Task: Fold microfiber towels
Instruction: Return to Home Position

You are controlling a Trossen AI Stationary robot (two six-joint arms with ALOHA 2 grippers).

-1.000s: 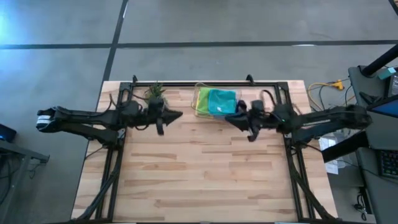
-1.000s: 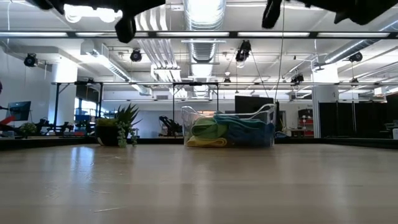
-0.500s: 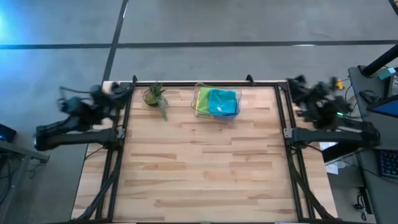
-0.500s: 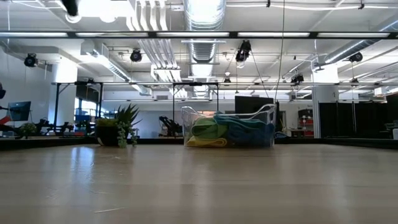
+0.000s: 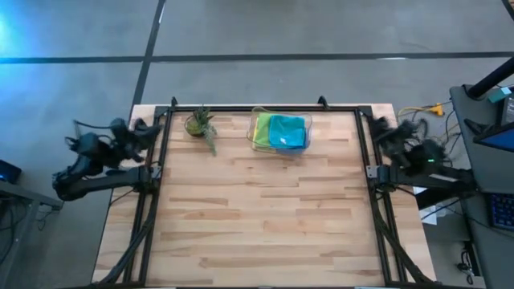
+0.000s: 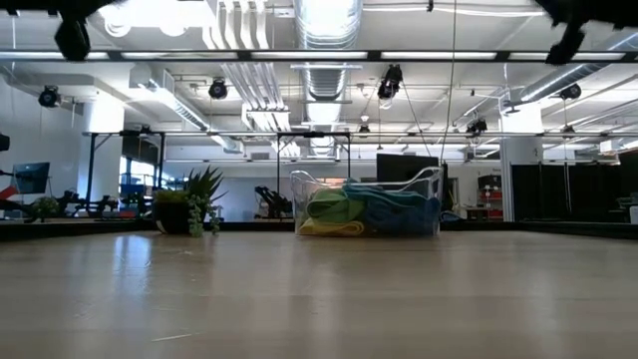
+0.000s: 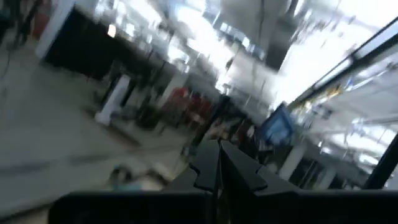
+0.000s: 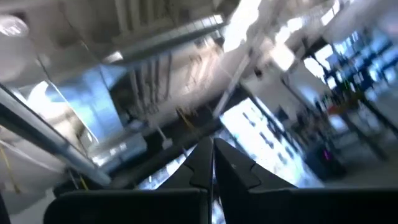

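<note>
Desk (image 5: 257,225): the clear plastic bin (image 5: 305,148) stands at the desk's 12 o'clock edge, a little toward 1 o'clock. All the microfiber towels (image 5: 283,131) you can see lie folded inside it; none lies on the desk surface.

Bin contents, high view: the teal towel (image 5: 289,130) lies on top and covers most of the bin. The lime green towel (image 5: 260,127) shows as a strip along the bin's 9 o'clock side. In the low view the yellow towel (image 6: 333,229) lies at the bottom of the bin, under the green one, with the teal one beside them. You cannot pick out a separate dark blue layer with certainty from either view.

The small potted plant (image 5: 199,123) stands at about 11 o'clock on the desk, near the bin but not touching it.

Left arm (image 5: 100,156): it sits off the desk, beyond the 9 o'clock edge, toward 10 o'clock. The left hand (image 7: 219,147) is clenched, its two fingers pressed together with nothing between them. Its wrist view points about level across the room.

Right arm (image 5: 414,152): it sits off the desk, beyond the 3 o'clock edge, toward 2 o'clock. The right hand (image 8: 212,144) is likewise clenched on nothing, fingers meeting at the tips, and is aimed at the ceiling.

Both hands are well apart from the bin and the towels.
</note>
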